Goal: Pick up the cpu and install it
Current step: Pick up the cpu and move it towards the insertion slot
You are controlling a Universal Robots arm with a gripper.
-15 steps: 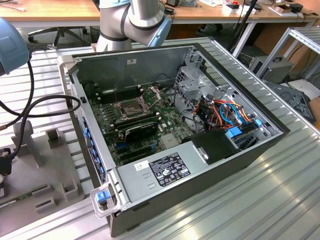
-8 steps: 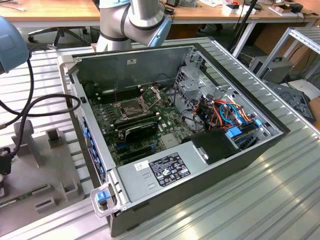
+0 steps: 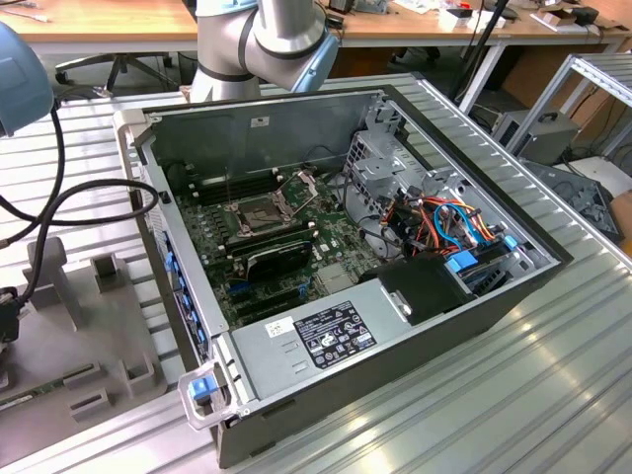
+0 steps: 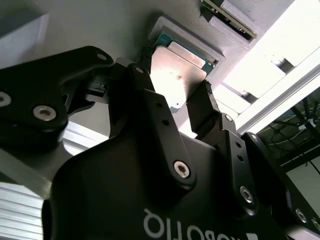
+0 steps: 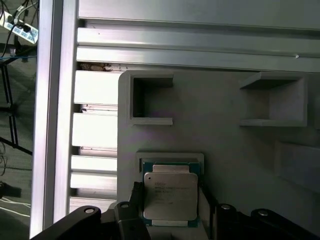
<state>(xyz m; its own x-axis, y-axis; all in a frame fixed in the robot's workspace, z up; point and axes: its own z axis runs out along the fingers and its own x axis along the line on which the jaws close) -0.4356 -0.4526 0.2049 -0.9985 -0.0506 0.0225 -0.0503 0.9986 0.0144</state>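
The cpu (image 5: 170,192), a flat square chip with a dull silver top and a green rim, lies in a shallow pocket of a grey holder plate (image 5: 225,140). It also shows in the second wrist view as the cpu (image 4: 176,67), glinting under light. My gripper (image 5: 170,200) straddles it, with one black finger against each of two opposite edges, shut on it while the chip still lies in its pocket. In the exterior view the open socket (image 3: 259,210) sits on the green motherboard (image 3: 331,252) inside the case.
The open computer case (image 3: 415,326) lies on a ribbed aluminium table, with a power supply, drive cage and coloured cables inside. The grey holder plate (image 3: 89,341), with raised blocks, lies at the exterior view's left. The arm (image 3: 267,35) and black cables (image 3: 59,188) hang over that side.
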